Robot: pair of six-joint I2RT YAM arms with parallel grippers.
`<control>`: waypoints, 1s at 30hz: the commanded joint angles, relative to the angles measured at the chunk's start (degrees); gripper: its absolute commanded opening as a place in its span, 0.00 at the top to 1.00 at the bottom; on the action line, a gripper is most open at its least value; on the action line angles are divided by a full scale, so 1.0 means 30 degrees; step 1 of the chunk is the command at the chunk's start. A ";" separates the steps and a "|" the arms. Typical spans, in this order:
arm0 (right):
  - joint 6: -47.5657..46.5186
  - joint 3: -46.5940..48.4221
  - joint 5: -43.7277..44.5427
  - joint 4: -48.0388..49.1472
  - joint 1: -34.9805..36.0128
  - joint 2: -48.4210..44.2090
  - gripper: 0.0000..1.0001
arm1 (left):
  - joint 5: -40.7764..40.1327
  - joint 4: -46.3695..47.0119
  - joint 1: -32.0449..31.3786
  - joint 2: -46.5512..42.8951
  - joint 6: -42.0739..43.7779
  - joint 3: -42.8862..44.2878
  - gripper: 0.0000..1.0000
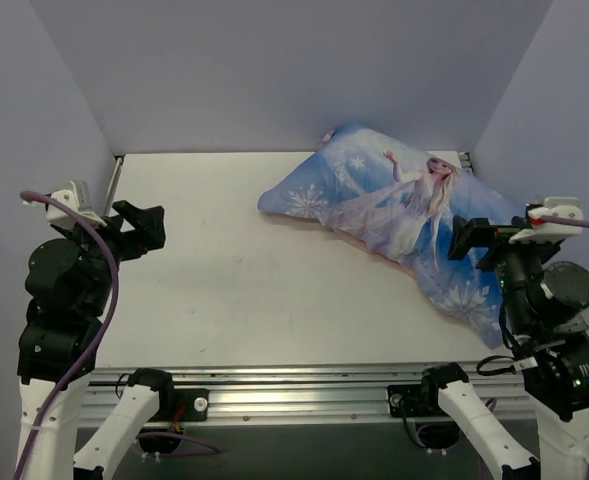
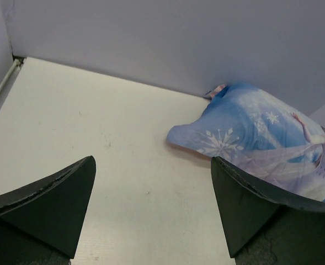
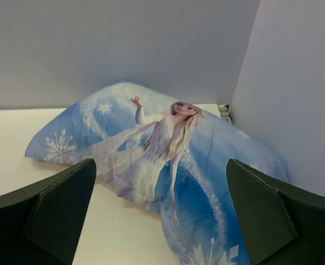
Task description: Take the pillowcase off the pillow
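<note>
**Item 1, left gripper** (image 1: 146, 226): spread wide and holding nothing. Raised over the table's left edge, at 9 o'clock of the tabletop in the top view. In the left wrist view (image 2: 152, 161), 2 dark fingers (image 2: 57, 204) at the lower corners with only bare tabletop between them.

**Item 2, right gripper** (image 1: 466, 238): spread just as wide and likewise holding nothing. Raised at 3 o'clock of the tabletop, over the near right part of the printed fabric and apart from it. In the right wrist view (image 3: 161, 163), 2 dark fingers (image 3: 52, 210) framing the print.

**Item 3, pillowcase** (image 1: 404, 210): blue side up, blonde princess and white snowflakes in view. Plump and filled. Lying slantwise from 12 o'clock to 4 o'clock of the table, against the right wall. Sliver of pale pink at the far corner, seen in the top and left wrist views. From the left gripper, well apart, at 1 o'clock in its wrist view (image 2: 261, 138). From the right gripper, dead ahead at 12 o'clock (image 3: 156, 138).

**Item 4, pillow**: wholly inside the cover, hidden from all 3 views.

**Item 5, table** (image 1: 224, 290): white, flat, walled in pale grey on 3 sides.

**Item 6, rail** (image 1: 304, 395): metal, along the near edge at 6 o'clock, carrying both arm bases.
</note>
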 commanded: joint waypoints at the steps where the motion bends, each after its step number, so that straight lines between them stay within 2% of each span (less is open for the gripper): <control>1: 0.0448 -0.0769 -0.1960 0.0053 -0.0055 0.2147 0.00 | 0.0911 -0.0852 -0.0045 0.0937 -0.1058 -0.0885 0.06; 8: 0.0917 -0.2465 -0.3019 0.1982 -0.0055 0.6243 0.00 | 0.2112 -0.1383 -0.0045 0.1057 -0.2230 -0.2904 0.06; 15: -0.0896 -0.4255 -0.0328 0.5382 0.0237 1.0109 0.00 | 0.1908 -0.2113 0.0014 0.0294 -0.2464 -0.4958 0.06; 17: -0.1570 -0.4141 -0.0265 0.5940 0.0471 1.1285 0.00 | 0.2054 -0.2405 0.0014 0.0148 -0.2640 -0.5251 0.06; 23: -0.3740 -0.3116 0.2926 0.6964 0.2606 1.6146 0.00 | 0.2376 -0.3050 0.0072 0.0030 -0.2670 -0.5632 0.06; 30: -0.4648 -0.2178 0.4127 0.7964 0.3225 1.9930 0.00 | 0.2670 -0.3607 0.0043 -0.0497 -0.2582 -0.5574 0.06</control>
